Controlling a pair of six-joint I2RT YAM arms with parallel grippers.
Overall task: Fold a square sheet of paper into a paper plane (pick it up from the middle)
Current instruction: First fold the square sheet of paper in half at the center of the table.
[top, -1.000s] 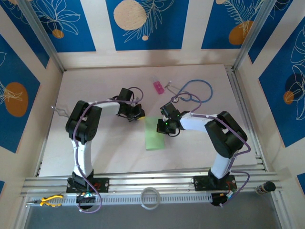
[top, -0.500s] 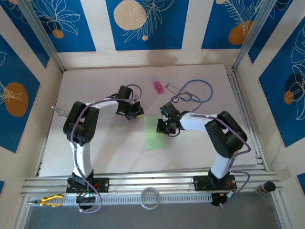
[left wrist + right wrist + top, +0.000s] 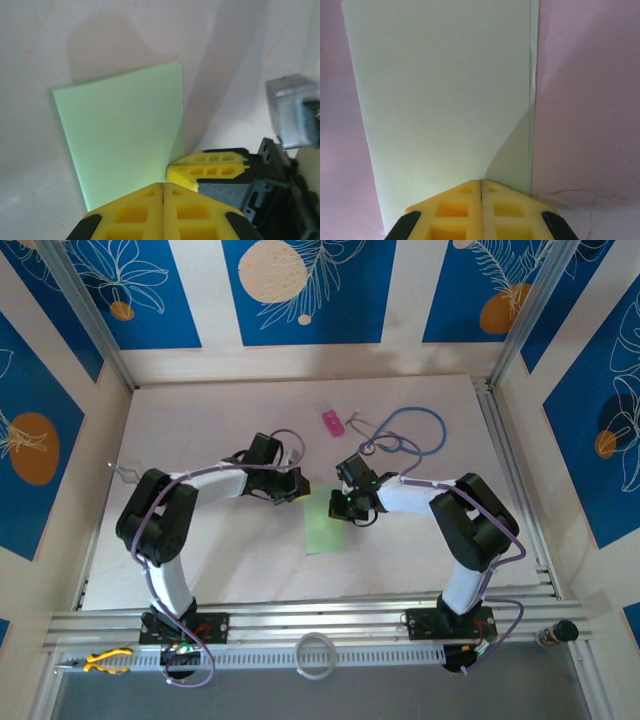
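1. The square sheet of paper (image 3: 321, 528), folded into a narrow pale-green rectangle, is lying flat on the white table (image 3: 200, 540) between the two arms.
2. The right gripper (image 3: 481, 183) is sitting over the sheet's far right end. Its yellow fingers are closing tip to tip with no gap, and I cannot tell whether any paper is pinched between them.
3. The left gripper (image 3: 163, 186) is pointing at the sheet's far edge, just beside the right one, its fingers likewise pressing together.
4. Farther back, a small pink block (image 3: 332, 422) and a blue stethoscope (image 3: 415, 430) are lying well apart from the sheet.
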